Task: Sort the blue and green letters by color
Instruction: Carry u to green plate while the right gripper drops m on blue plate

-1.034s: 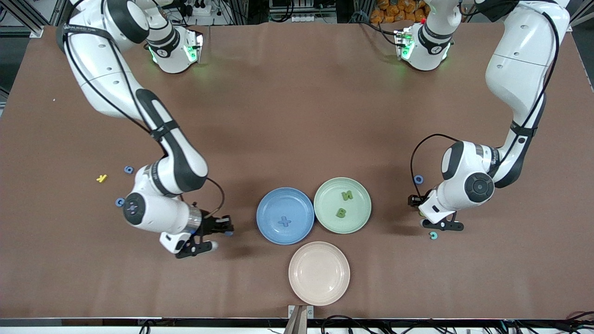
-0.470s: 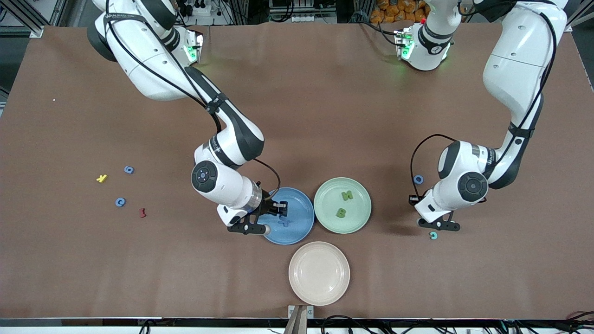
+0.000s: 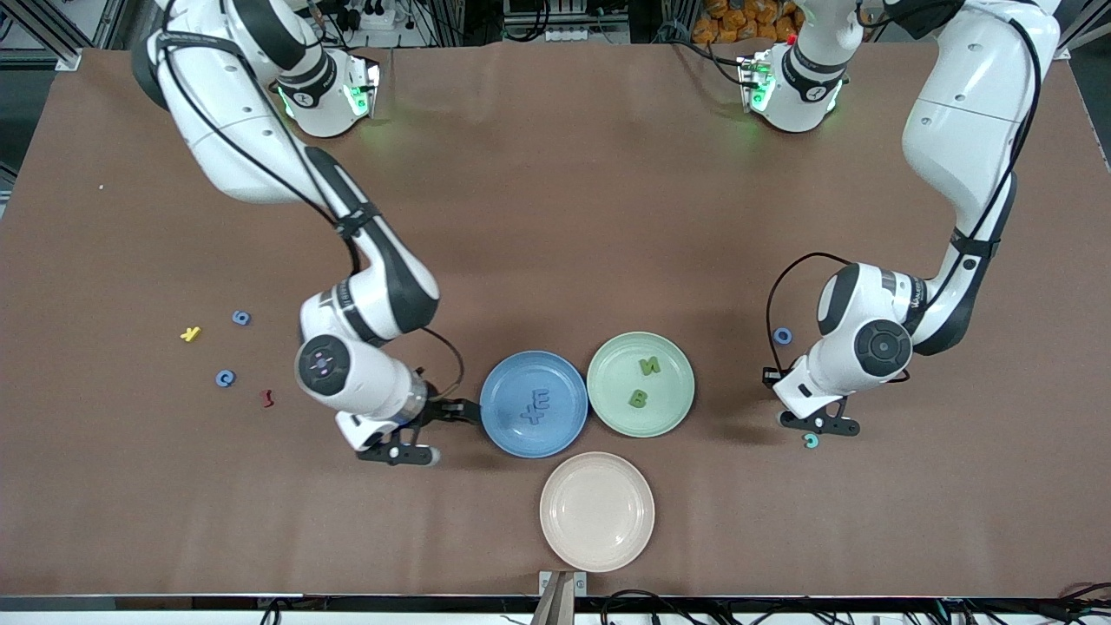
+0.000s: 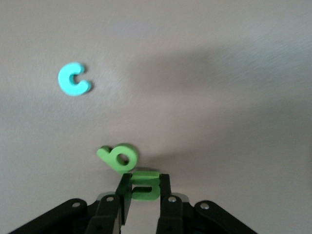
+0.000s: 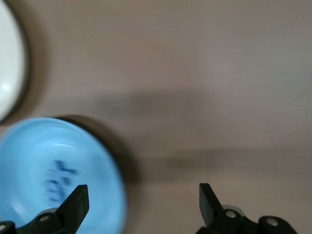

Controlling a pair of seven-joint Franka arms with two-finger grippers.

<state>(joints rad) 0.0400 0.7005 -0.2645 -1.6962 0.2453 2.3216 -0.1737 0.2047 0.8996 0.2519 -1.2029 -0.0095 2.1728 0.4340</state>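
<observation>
Our left hand (image 4: 141, 195) is pinching a green letter (image 4: 144, 185) down on the surface (image 3: 555, 217), toward the left arm's end from the green plate (image 3: 673, 356), which holds 2 green letters (image 3: 643, 382). Our right hand (image 3: 434, 431) is spread wide just beside the blue plate (image 3: 512, 434), where 2 blue letters (image 3: 535, 405) sit.
</observation>
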